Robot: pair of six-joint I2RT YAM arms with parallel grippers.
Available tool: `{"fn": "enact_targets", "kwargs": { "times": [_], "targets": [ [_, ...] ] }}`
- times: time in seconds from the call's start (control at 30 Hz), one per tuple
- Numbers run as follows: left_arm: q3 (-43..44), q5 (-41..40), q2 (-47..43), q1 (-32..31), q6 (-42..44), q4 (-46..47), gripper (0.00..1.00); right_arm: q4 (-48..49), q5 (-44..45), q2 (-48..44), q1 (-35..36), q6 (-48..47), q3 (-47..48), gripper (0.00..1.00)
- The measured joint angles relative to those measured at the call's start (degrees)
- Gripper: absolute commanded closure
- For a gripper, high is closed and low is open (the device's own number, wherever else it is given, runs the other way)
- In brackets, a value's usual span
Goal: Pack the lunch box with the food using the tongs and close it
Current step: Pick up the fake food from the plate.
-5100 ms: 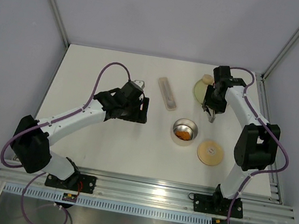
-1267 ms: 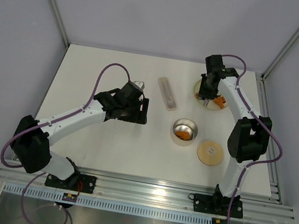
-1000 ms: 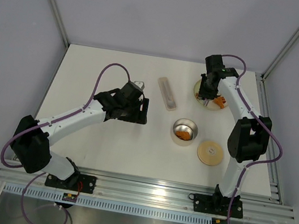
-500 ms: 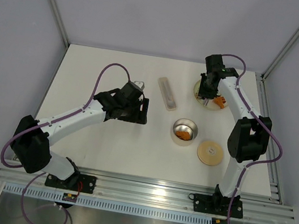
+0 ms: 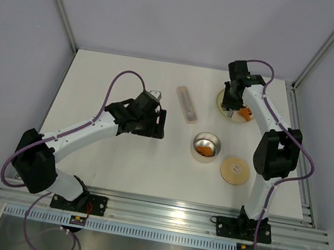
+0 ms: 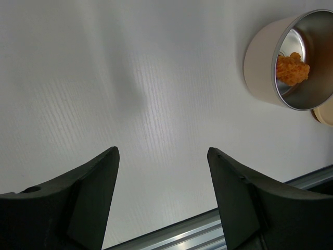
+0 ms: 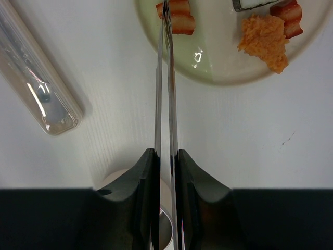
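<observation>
Fingers (image 7: 143, 182) of the right gripper (image 7: 165, 154) press together on the tongs (image 7: 165, 31), clamping the two thin silver arms almost shut. The tongs run straight out from the jaws, and their tips reach a red-and-pale striped piece (image 7: 179, 15) at the rim of the pale green plate (image 7: 208, 65). Whether the tips pinch that piece cannot be told. Farther along the plate lie a crumbly orange piece (image 7: 265, 41), a second striped piece (image 7: 290, 15) touching it, and the edge of a white-and-black piece (image 7: 252, 4). The plate stands near the far right corner of the table (image 5: 110, 160).

To one side of the tongs, well apart from the plate, a translucent oblong case (image 7: 39, 83) lies on the bare table, toward the far edge and close to its middle.

The left gripper (image 6: 161, 156) has its jaws wide apart with nothing between them, hanging over bare table in the left half.

The lunch box (image 5: 195, 154) stands open on the right half of the table, between the plate and the near edge. One orange food lump (image 6: 291, 69) lies on its shiny steel floor. Its tan lid (image 5: 234, 170) lies flat just beside it, toward the near right corner, not on the box.
</observation>
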Motion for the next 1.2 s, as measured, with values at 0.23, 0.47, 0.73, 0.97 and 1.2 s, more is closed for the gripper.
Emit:
{"fn": "enact_targets", "kwargs": {
  "times": [0.23,0.47,0.73,0.97,1.2],
  "targets": [
    [0.0,0.2,0.0,0.0,0.0,0.0,0.28,-0.5,0.4,0.2,0.0,-0.2,0.6,0.75],
    [0.0,0.5,0.0,0.0,0.0,0.0,0.28,0.4,0.5,-1.9,0.0,-1.6,-0.1,0.57],
    [0.0,0.7,0.0,0.0,0.0,0.0,0.28,2.3,0.3,-4.0,-0.1,-6.1,-3.0,0.45],
    [0.0,0.7,0.0,0.0,0.0,0.0,0.28,2.7,-0.3,-4.0,-0.2,-9.4,-4.1,0.45],
    [0.0,0.7,0.0,0.0,0.0,0.0,0.28,3.8,-0.2,-4.0,-0.3,-11.1,-5.0,0.45]
  ]
}}
